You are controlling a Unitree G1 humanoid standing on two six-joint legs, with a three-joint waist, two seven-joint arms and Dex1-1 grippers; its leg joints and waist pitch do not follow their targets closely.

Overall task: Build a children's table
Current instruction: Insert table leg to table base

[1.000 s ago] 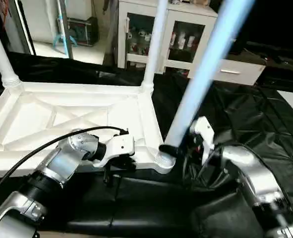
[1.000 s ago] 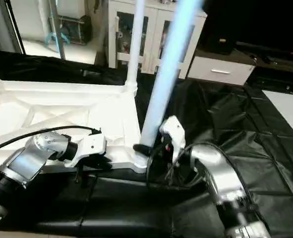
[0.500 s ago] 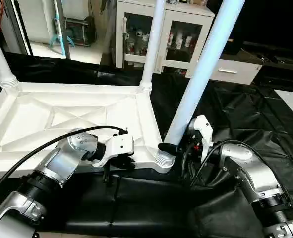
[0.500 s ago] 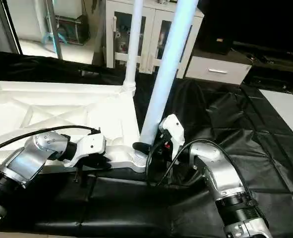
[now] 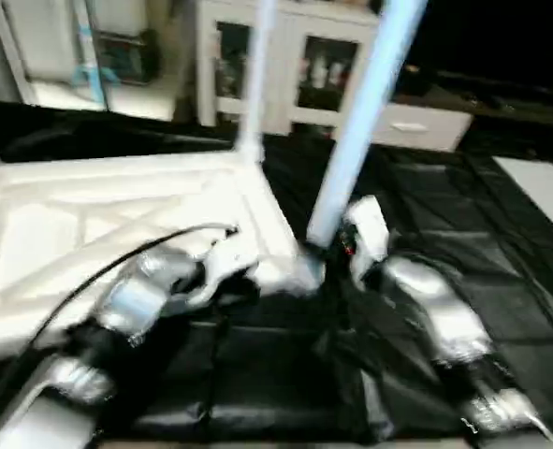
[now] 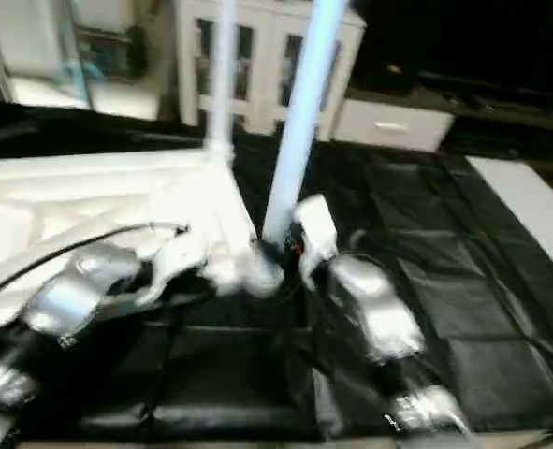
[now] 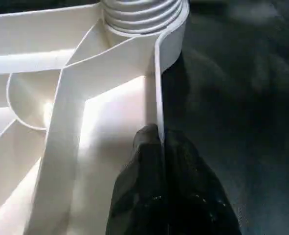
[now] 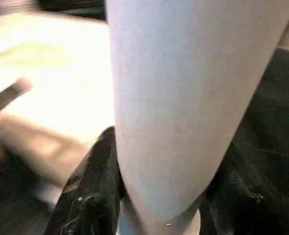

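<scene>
The children's table top (image 5: 117,224) lies upside down on the black cloth, its ribs facing up. One white leg (image 5: 254,84) stands in the far right corner. A second leg (image 5: 360,122) rises from the ribbed socket (image 7: 142,12) at the near right corner. My right gripper (image 5: 330,251) is closed around the base of this leg, with one black finger (image 8: 93,186) on each side of it. My left gripper (image 7: 156,142) is shut on the thin rim of the top, just short of that socket.
The black-covered work table (image 5: 463,215) stretches to the right and front. Behind it stand a white glass-door cabinet (image 5: 295,70) and a low white drawer unit (image 5: 416,126). A white surface (image 5: 538,187) lies at the far right.
The whole picture has swung, so the camera moved. The leg in my right gripper stands a little straighter than a second ago. Both grippers keep their holds.
</scene>
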